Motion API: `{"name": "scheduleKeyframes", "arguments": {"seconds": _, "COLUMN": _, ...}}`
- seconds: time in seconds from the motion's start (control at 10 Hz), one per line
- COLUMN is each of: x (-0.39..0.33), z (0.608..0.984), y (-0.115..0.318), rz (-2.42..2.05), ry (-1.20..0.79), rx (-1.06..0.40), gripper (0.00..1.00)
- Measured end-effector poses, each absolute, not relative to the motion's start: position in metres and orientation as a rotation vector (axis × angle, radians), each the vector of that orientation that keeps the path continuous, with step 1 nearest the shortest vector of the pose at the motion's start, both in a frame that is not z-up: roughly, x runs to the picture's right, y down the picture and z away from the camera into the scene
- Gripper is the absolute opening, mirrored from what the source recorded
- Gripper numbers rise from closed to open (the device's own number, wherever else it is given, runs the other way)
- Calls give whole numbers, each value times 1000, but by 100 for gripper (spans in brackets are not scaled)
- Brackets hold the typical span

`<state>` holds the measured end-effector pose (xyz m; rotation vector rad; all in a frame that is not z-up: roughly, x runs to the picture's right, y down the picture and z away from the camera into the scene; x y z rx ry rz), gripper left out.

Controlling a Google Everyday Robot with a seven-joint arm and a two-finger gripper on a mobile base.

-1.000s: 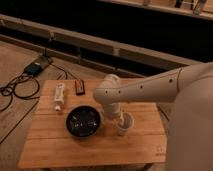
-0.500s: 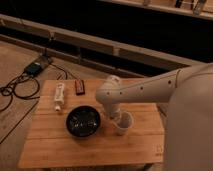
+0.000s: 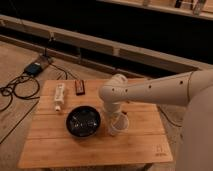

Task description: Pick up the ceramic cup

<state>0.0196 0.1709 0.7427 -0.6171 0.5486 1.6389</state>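
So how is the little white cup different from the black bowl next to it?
The ceramic cup is white, narrow and taller; the black bowl is dark, wider and shallower. The gripper reaches down at the cup, while the bowl sits untouched. Both are round and stand upright on the wooden table.

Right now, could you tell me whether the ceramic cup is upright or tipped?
Upright: the ceramic cup stands on the table, the gripper at it.

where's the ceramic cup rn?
Camera view: ceramic cup sits right of centre on the wooden table, just right of the black bowl, under the gripper.
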Motion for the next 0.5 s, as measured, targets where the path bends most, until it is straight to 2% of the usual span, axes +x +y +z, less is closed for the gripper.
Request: {"name": "scheduleKeyframes", "arguments": {"seconds": 0.5, "x": 9, "z": 703, "y": 133, "rz": 1567, "ry": 522, "rx": -600, "gripper": 0}}
